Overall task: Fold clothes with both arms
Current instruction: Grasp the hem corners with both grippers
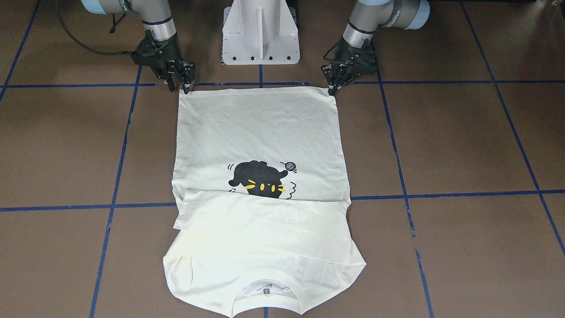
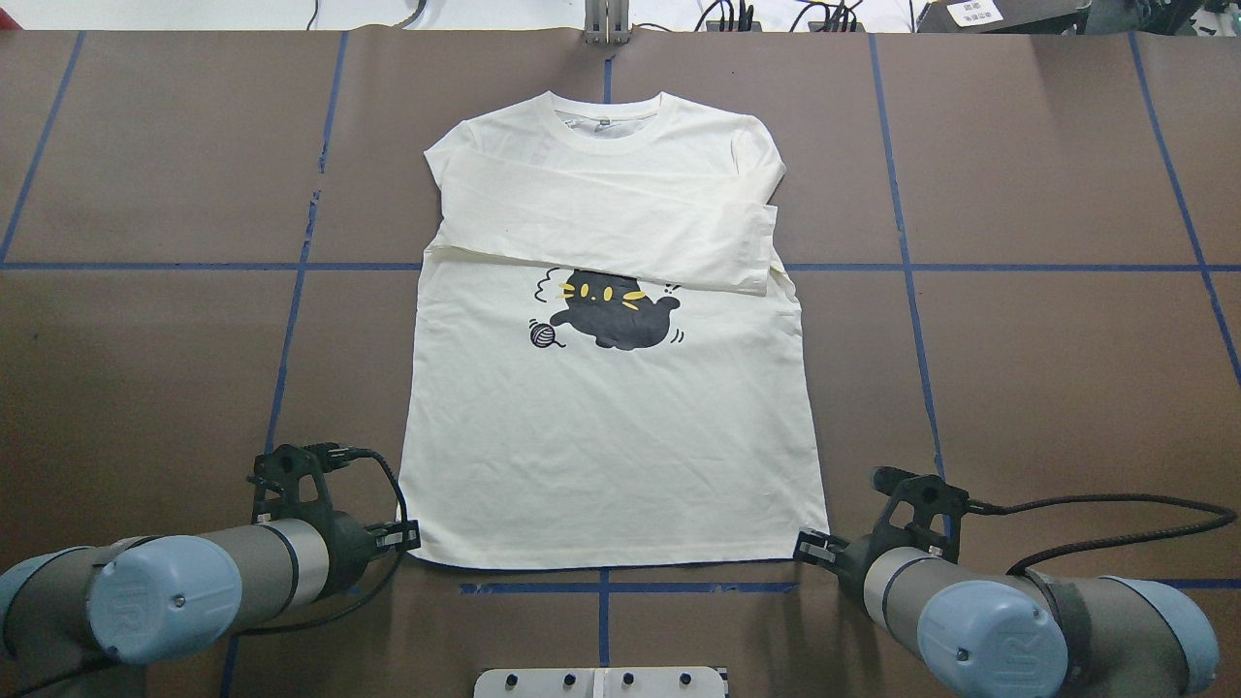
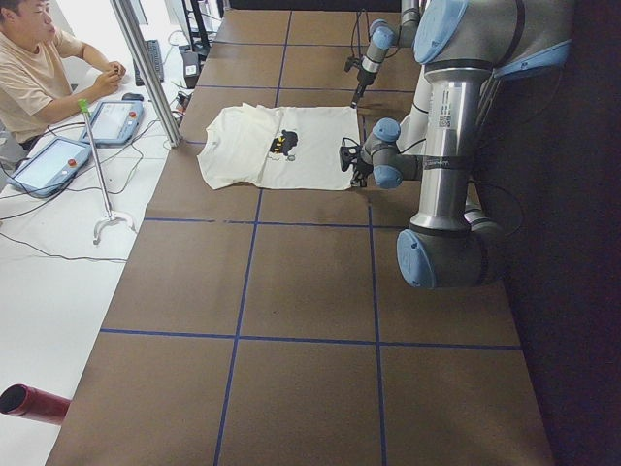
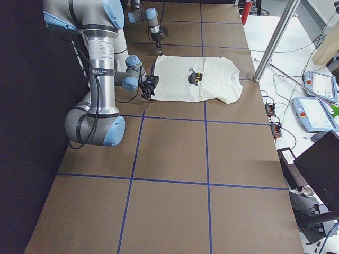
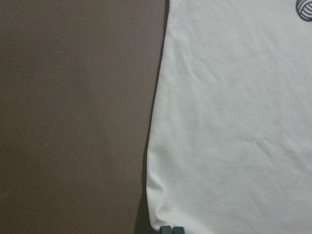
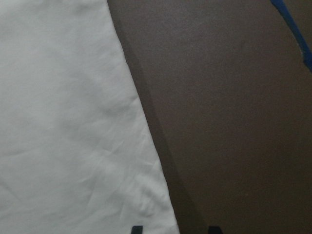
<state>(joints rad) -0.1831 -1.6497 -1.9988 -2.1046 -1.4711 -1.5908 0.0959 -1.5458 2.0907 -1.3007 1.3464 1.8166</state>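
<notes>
shirt [image 2: 611, 436] flat on the table [image 2: 1047, 368], sleeves folded across, left gripper [image 2: 412, 535] pinched on one hem corner, right gripper [image 2: 803, 548] spread open around the other

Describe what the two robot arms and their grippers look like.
Both the left arm and right arm are grey metal tubes with rounded joints under light-blue caps embossed with a UR logo, and silver bands at the wrists. The left gripper and right gripper are black, with two slim fingers. A black cable loops to each wrist.
</notes>
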